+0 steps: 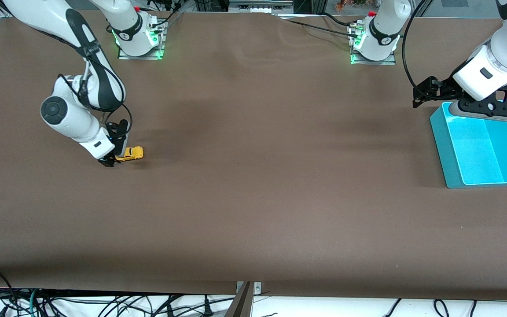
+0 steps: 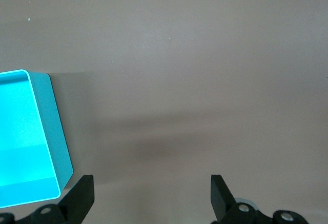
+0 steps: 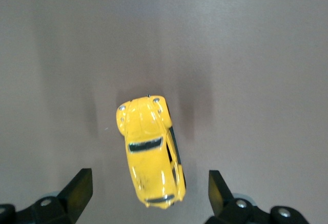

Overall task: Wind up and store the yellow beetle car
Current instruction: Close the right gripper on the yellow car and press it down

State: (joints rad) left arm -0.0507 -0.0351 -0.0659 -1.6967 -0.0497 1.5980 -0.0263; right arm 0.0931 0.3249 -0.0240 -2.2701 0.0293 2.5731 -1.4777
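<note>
Take the yellow beetle car (image 1: 130,153) as your reference: it sits wheels-down on the brown table (image 1: 253,211), toward the right arm's end and a little farther from the front camera than the middle of the cloth. In the right wrist view you see the car (image 3: 150,150) from above, its rounded roof and dark windows showing, lying at a slight slant between the two black fingers (image 3: 77,192), one to each side of its lower half. The fingers are spread wider than the car, with bare table visible on both sides, so you have nothing grasped there. In the front view the right gripper (image 1: 112,159) is low at the car's end that faces the right arm's end of the table, and whether it touches that end you cannot tell. Well apart from the car, at the left arm's end of the table and at much the same depth, you find the turquoise bin (image 1: 440,145), an open rectangular tray with nothing showing inside it. The left gripper (image 1: 487,108) hangs over the bin's rim that lies farthest from the front camera, and this arm waits. In the left wrist view its fingers (image 2: 82,198) are parted and bare, holding nothing, with one corner of the bin (image 2: 56,137) beside them and plain table under the rest.
</note>
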